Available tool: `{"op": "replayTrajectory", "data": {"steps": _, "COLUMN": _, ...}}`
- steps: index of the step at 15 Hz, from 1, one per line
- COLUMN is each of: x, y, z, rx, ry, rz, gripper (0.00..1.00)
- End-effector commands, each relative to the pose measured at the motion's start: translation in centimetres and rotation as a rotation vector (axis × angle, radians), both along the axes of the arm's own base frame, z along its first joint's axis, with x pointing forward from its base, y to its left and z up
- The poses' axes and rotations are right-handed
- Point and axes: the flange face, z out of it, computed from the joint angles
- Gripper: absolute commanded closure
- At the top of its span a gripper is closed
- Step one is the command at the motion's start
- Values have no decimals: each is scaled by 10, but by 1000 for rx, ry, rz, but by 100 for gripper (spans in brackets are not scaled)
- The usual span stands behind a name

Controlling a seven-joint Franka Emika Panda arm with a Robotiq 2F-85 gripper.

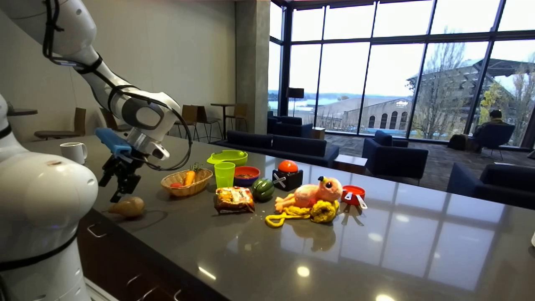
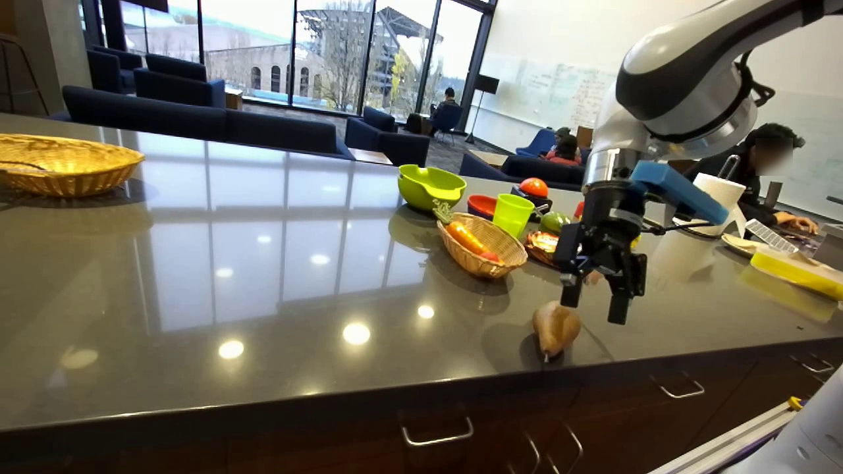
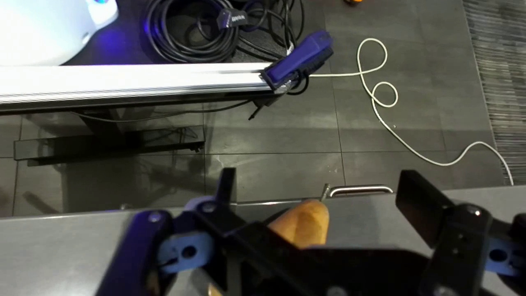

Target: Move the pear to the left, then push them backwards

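Spread wide and pinching nothing, my pincer (image 2: 595,306) hangs just above the pear (image 2: 556,329), perhaps a little to one side; whether anything touches its skin I cannot tell. The wrist view shows the pear between my two fingers (image 2: 619,311), nearer one than the other, so I judge the gap is meant to straddle it before it goes left and is pushed back. It lies on its side below me, likely because a round, tapering body would not stand well, and its narrow end points at the near edge of the table (image 2: 421,355). That makes me wary: a careless nudge could drop it to the floor (image 3: 279,168).

Farther onto the table than my pincer, the basket (image 1: 190,191) holds a carrot (image 1: 189,178), which I suppose keeps it from rolling. Near it the cup (image 1: 225,174) stands upright, and well away from me the plush (image 1: 311,194) seems to rest on a yellow knit (image 1: 324,212).

Beneath my pincer the table runs dark grey and polished, mirroring the tall windows (image 1: 345,67) and catching bright spots of light (image 2: 355,334). Past its far side stands a dark sofa (image 1: 296,146), and off by the windows sits a person (image 1: 496,116).
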Motion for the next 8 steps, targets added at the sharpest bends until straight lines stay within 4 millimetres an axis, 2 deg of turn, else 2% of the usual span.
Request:
{"op": "replayTrajectory", "data": {"steps": 1, "x": -9, "y": 28, "z": -19, "rx": -79, "ry": -50, "rz": -85, "gripper": 0}}
{"op": "replayTrajectory", "data": {"steps": 5, "x": -6, "y": 40, "z": -32, "rx": -200, "ry": -139, "rz": -202, "gripper": 0}}
{"op": "replayTrajectory", "data": {"steps": 8, "x": 0, "y": 41, "z": -35, "rx": -270, "ry": -184, "rz": -298, "gripper": 0}}
